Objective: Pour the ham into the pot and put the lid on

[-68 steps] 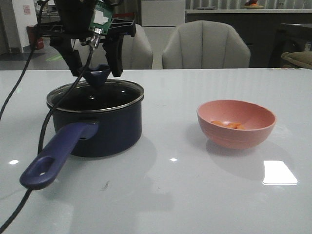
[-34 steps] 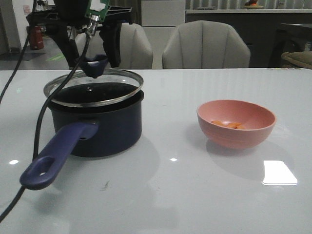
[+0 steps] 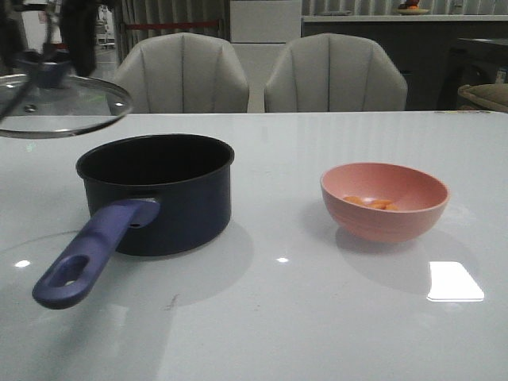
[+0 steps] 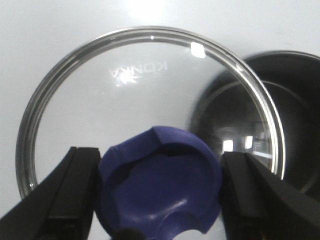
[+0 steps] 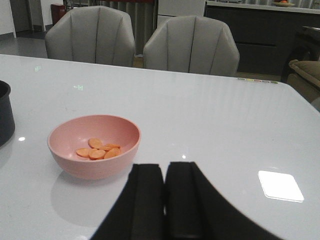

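The dark navy pot (image 3: 155, 190) stands uncovered at the table's left, its long blue-purple handle (image 3: 87, 254) pointing toward the front edge. My left gripper (image 4: 160, 192) is shut on the dark blue knob (image 4: 159, 186) of the glass lid (image 3: 59, 103), which hangs in the air left of and above the pot. Several orange-pink ham pieces (image 5: 98, 150) lie in the salmon-pink bowl (image 3: 385, 200) to the right. My right gripper (image 5: 165, 175) is shut with nothing in it, near the front edge, right of the bowl.
Two grey chairs (image 3: 333, 73) stand behind the white table (image 3: 278, 317). A dark counter runs along the back wall. The pot's rim (image 4: 295, 110) shows under the lid's edge in the left wrist view.
My left gripper has lifted the lid off the pot and carried it up and to the left. The pot now stands uncovered. The bowl and ham have not moved.
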Controlling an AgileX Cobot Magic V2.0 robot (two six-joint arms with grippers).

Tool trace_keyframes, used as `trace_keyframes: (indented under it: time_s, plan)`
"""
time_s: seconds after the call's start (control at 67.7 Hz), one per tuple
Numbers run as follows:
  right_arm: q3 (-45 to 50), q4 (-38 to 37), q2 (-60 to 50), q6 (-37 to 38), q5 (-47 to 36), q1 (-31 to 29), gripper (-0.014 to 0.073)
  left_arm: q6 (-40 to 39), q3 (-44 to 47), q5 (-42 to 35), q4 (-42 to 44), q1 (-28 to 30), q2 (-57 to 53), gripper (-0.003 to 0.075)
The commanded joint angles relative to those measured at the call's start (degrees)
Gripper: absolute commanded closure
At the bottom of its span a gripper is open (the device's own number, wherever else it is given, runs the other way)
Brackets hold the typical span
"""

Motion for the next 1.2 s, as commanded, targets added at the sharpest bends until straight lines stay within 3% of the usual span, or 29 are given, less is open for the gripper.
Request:
trace_keyframes:
  time_s: [0.0, 0.192, 0.34, 0.532, 0.946, 1.064, 1.182]
  plan:
    - [-0.3, -0.6, -1.2, -0.1, -5.1, -0.2, 0.0446, 3.3, 2.5, -4.8, -1.2, 5.7, -6.3, 0.0475]
    - [-0.3, -0.6, -1.2, -0.1, -5.1, -0.2, 0.0446, 17.6, 12.6, -10.9, -17.0, 18.1, -8.3, 0.0475]
    - [-0.3, -0.6, -1.2, -0.1, -5.1, -0.2, 0.0446, 18.4, 20.4, -17.5, -19.0, 23.4, -8.3, 0.0475]
    - [-0.3, -0.6, -1.2, -0.1, -5.1, -0.2, 0.0446, 20.7, 26.6, -23.8, -18.6, 24.3, -6.7, 0.0475]
    - [-0.3, -0.6, -1.2, -0.1, -5.1, -0.2, 0.0446, 20.7, 26.5, -24.7, -18.7, 24.3, -0.7, 0.0465]
    - [-0.3, -0.6, -1.2, -0.1, -5.1, -0.2, 0.0446, 20.7, 26.5, -24.3, -18.7, 24.3, 0.3, 0.0380]
    - [-0.3, -0.6, -1.2, -0.1, -5.1, -0.2, 0.0446, 20.7, 26.5, -24.3, -18.7, 24.2, 0.7, 0.0211]
